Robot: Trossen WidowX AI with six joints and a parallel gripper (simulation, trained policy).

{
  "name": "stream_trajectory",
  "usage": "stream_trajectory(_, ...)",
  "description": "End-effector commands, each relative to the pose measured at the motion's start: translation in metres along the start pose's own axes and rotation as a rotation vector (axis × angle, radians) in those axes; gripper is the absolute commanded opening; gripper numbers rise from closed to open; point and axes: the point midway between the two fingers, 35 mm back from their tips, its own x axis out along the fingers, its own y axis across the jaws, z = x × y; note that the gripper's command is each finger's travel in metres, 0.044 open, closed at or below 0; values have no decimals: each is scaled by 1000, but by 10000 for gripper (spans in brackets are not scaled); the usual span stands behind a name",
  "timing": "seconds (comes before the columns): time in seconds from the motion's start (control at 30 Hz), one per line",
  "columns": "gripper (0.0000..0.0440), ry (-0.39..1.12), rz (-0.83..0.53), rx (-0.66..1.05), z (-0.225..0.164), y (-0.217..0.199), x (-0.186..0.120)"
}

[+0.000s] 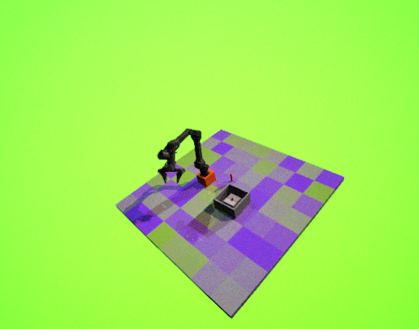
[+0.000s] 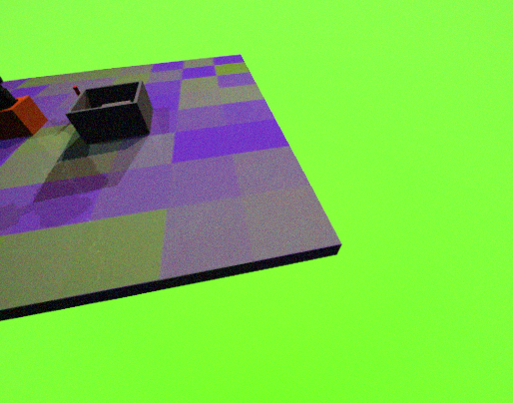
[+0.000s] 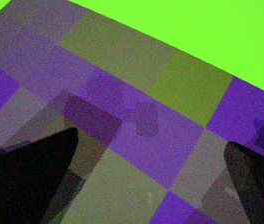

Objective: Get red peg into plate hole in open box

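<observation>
The small red peg stands upright on the tabletop behind the box, outside it. The open grey box has a pale plate at its bottom, with a small dark hole at its middle in the top view. My gripper is wide open and empty, pointing down high above the board, on the far side of the arm's base from the peg and box. The wrist view shows neither peg nor box between the fingers. The gripper is outside the exterior view.
The arm's orange base stands beside the box and the peg. The patchwork tabletop ends in straight edges, with bright green beyond. Shadows of the arm and box fall across it.
</observation>
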Motion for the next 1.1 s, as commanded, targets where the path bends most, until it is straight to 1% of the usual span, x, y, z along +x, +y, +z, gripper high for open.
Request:
stream_trajectory(0.0,440,132,34,16,-23,35,22)
stream_trajectory(0.23,440,280,64,-1,-52,92,36)
stream_trajectory(0.47,440,398,72,-46,-84,144,36)
stream_trajectory(0.77,440,515,59,-124,-128,201,22)
stream_trajectory(1.07,440,600,22,-210,-177,244,-2)
